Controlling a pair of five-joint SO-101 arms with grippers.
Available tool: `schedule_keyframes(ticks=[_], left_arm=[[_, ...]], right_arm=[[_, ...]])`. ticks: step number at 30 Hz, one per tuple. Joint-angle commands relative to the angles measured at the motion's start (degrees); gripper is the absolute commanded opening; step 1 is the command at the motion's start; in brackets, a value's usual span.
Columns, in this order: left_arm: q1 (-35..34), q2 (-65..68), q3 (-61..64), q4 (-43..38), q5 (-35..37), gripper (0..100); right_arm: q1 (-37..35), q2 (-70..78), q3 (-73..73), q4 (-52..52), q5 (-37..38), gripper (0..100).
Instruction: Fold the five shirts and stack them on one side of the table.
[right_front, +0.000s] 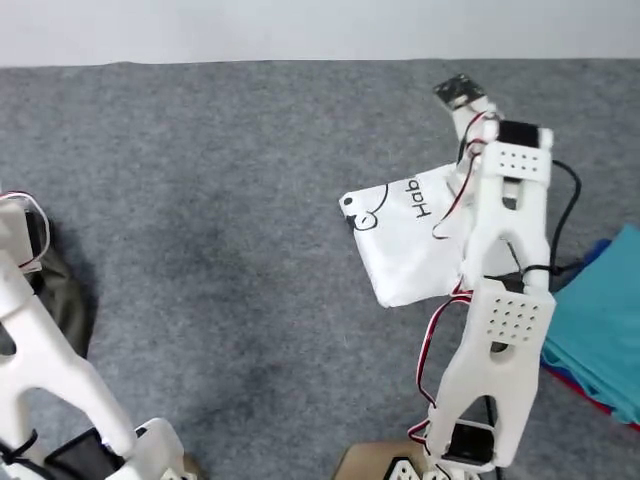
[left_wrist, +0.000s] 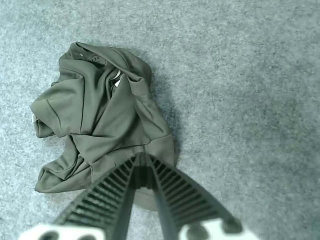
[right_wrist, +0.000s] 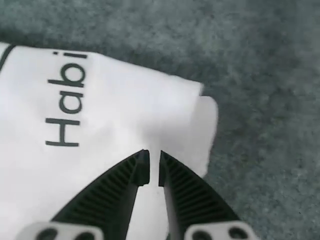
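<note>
Looking through your right wrist camera, you have the right gripper (right_wrist: 154, 167) over the white shirt (right_wrist: 100, 150), its fingers barely parted, with a thin slit between the tips. That shirt lies flat and partly folded on the grey table (right_front: 220, 200), right of the middle and near the teal shirt (right_front: 600, 320) at the right edge. Your left gripper (left_wrist: 141, 167) has its fingers pressed together well above the crumpled olive shirt (left_wrist: 100, 115), which lies at the table's left edge.
</note>
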Motion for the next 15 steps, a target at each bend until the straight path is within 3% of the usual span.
schedule_keyframes(ticks=[1, 11, 15], left_arm=[[0.44, -1.85, -0.66, 0.62, -0.35, 0], [3.25, -1.85, -0.66, 0.62, -0.18, 0], [4.57, -1.85, -0.66, 0.62, -0.18, 0]], right_arm=[[1.36, -0.92, -6.24, 2.77, 0.26, 4.6], [-3.3, 1.36, -10.9, 3.03, -0.62, 6.1], [-3.65, 2.95, -10.9, -0.31, -8.18, 17.3]])
